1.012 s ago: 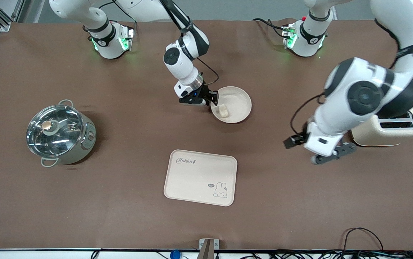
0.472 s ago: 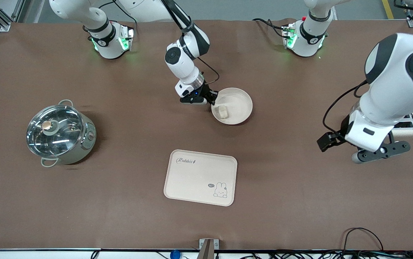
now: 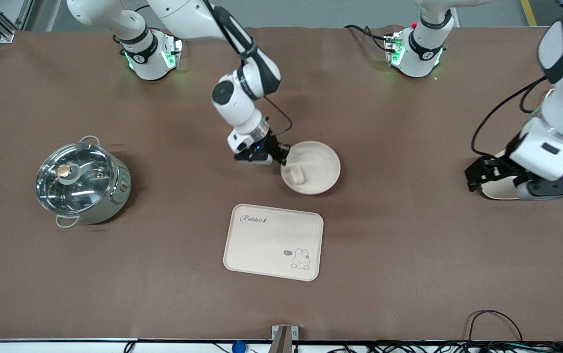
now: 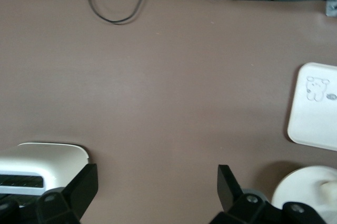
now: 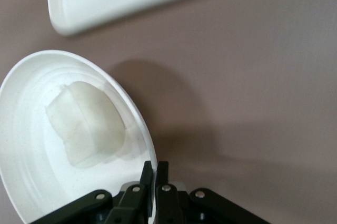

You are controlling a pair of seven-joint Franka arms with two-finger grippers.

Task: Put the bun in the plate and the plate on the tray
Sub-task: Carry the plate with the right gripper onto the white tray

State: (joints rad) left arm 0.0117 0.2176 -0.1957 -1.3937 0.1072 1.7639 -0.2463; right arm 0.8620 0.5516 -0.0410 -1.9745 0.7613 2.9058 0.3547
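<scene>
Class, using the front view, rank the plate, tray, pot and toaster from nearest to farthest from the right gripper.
Right gripper:
1. Plate, its rim pinched in the gripper.
2. Tray, nearer the camera.
3. Pot, right arm's end.
4. Toaster, left arm's end, under the left gripper.

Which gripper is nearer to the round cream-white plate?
The right gripper: its jaws are shut on the rim of the round cream-white plate. The left gripper, jaws open, is toward the left arm's end of the table, over the cream toaster.
</scene>
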